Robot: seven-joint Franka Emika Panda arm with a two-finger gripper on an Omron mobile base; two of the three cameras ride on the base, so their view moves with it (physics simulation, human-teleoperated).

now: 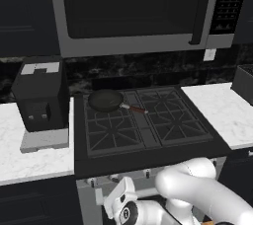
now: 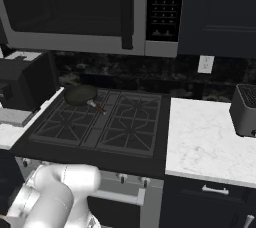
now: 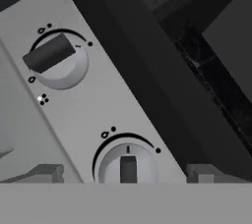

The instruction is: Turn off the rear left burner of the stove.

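Facing stove (image 1: 148, 157) front panel, we see gripper (image 3: 122, 173) spread wide, fingertips (image 3: 47, 172) apart either side of lower knob (image 3: 128, 165), clamping nothing. Second knob (image 3: 54, 58) at 10 o'clock in hand view, its bar turned slantwise. Beyond, on cooktop: rear left burner (image 1: 106, 101) at 11 o'clock, frying pan (image 1: 105, 100) sitting on it, red handle pointing toward 4 o'clock. Farther up, microwave (image 1: 133, 9) above stove.

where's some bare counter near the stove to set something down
Right of the stove, the white counter lies bare up to the grey appliance at its far end. The left counter is crowded by the black machine; a pan occupies the rear left burner.
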